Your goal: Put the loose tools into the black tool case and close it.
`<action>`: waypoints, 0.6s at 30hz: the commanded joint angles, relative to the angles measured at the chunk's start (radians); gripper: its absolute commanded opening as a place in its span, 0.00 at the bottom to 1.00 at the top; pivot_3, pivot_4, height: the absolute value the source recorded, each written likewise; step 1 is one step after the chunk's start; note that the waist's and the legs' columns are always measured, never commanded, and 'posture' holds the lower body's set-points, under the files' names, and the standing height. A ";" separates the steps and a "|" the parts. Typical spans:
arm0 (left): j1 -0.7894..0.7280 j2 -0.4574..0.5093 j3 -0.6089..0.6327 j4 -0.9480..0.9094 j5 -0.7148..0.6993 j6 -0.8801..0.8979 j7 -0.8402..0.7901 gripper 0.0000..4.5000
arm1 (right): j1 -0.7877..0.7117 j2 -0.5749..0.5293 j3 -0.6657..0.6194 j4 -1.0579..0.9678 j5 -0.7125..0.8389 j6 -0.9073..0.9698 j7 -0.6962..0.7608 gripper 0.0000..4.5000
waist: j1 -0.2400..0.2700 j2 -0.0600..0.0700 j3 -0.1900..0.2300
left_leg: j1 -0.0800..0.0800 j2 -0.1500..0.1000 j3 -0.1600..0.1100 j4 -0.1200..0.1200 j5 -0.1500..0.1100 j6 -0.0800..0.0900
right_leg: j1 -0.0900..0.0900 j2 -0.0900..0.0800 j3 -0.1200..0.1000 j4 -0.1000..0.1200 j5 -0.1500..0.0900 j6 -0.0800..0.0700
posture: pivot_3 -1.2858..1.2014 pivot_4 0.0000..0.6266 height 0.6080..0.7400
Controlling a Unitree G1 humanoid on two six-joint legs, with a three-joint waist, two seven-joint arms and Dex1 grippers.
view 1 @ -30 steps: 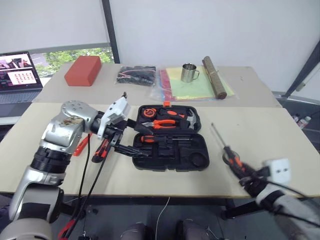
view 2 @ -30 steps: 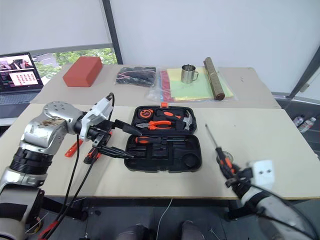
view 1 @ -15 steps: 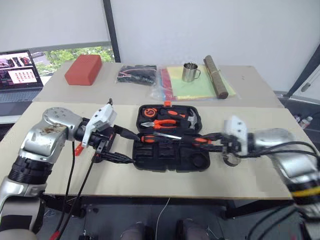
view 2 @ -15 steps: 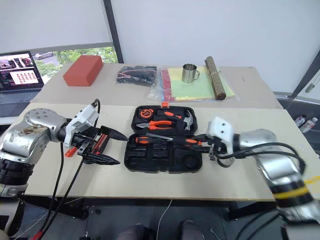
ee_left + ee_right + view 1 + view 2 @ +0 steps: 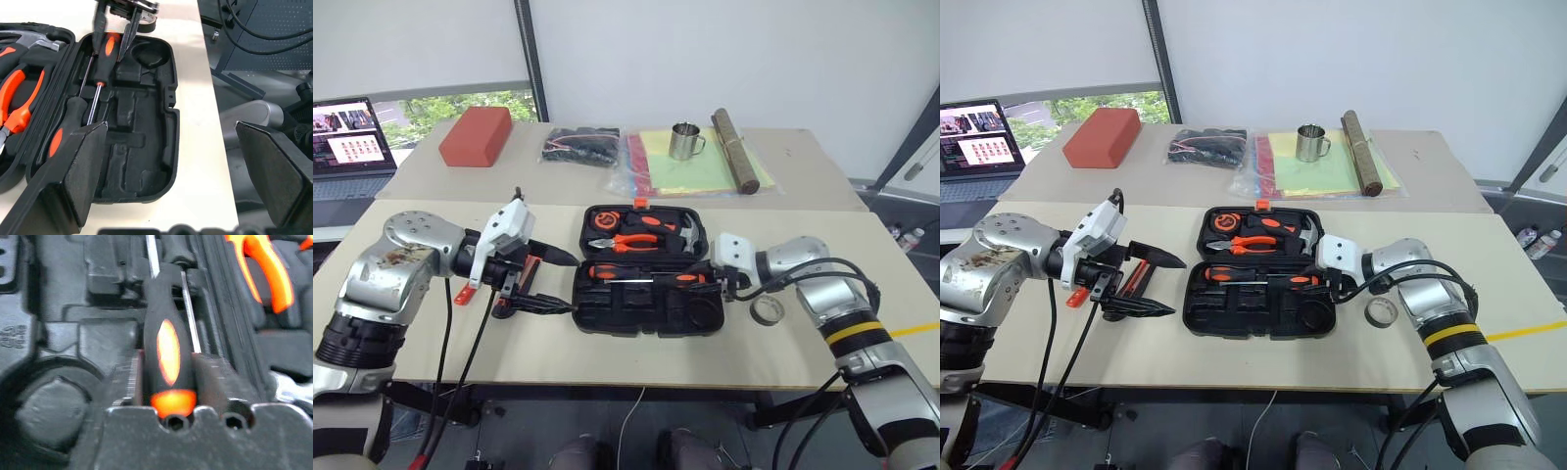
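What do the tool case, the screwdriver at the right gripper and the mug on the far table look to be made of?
Black tool case: matte moulded plastic, judging by its dull sheen and tool-shaped recesses. Screwdriver: thin bright shaft, apparently steel; black handle with orange inlay, likely plastic or rubber, hard to tell which. It lies in the case between the right gripper's fingers. Mug: shiny silver with reflections, probably stainless steel.

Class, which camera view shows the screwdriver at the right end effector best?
The right wrist view: the screwdriver sits close up between the fingers. The eye views show it small in the tool case; the left wrist view shows it farther off.
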 commanded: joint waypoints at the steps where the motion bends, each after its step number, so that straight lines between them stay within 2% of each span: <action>1: -0.018 0.007 0.019 -0.006 -0.006 -0.006 0.005 1.00 | -0.007 0.009 -0.045 -0.058 0.030 0.042 0.000 0.79 | -0.002 0.000 0.000 | 0.000 0.000 0.000 0.000 0.000 0.000 | 0.000 0.000 0.000 0.000 0.000 0.000 | 0.52 0.24 0.97; 3: -0.027 0.003 0.013 0.004 -0.003 -0.010 0.003 1.00 | -0.007 0.025 -0.063 -0.082 0.052 0.097 -0.013 0.92 | -0.002 0.000 0.000 | 0.000 0.000 0.000 0.000 0.000 0.000 | 0.000 0.000 0.000 0.000 0.000 0.000 | 0.52 0.24 0.97; 6: -0.038 -0.006 0.003 0.018 0.002 -0.019 0.001 1.00 | -0.023 0.063 -0.088 -0.109 0.091 0.200 -0.037 0.92 | -0.002 0.000 0.000 | 0.000 0.000 0.000 -0.001 0.000 0.000 | -0.001 0.001 0.000 0.000 0.000 0.000 | 0.52 0.24 0.97; 9: -0.048 -0.015 -0.006 0.033 0.009 -0.028 0.000 1.00 | -0.018 0.083 -0.079 -0.120 0.078 0.216 -0.044 0.75 | -0.001 0.000 0.000 | 0.000 0.000 0.000 0.000 0.000 0.000 | 0.000 0.001 0.000 0.000 0.000 0.000 | 0.52 0.24 0.97; 11: -0.052 -0.018 -0.010 0.040 0.011 -0.034 -0.003 1.00 | -0.007 0.096 -0.061 -0.119 0.057 0.205 -0.052 0.57 | 0.000 0.000 0.000 | 0.000 0.000 0.000 -0.001 0.000 0.000 | 0.000 0.001 0.000 0.000 0.000 0.000 | 0.52 0.24 0.97; 12: -0.054 -0.020 -0.012 0.043 0.013 -0.036 -0.004 1.00 | -0.002 0.106 -0.051 -0.121 0.047 0.202 -0.060 0.52 | 0.000 0.000 0.000 | 0.000 0.000 0.000 -0.001 0.000 0.000 | 0.000 0.001 0.000 0.000 0.000 0.000 | 0.52 0.24 0.97; 18: -0.067 -0.033 -0.020 0.066 0.029 -0.051 -0.012 1.00 | 0.011 0.138 0.031 -0.093 -0.061 0.189 -0.107 0.05 | -0.005 0.000 0.000 | 0.000 0.000 0.001 -0.001 0.000 0.000 | -0.001 0.002 -0.001 0.000 0.000 0.000 | 0.52 0.24 0.97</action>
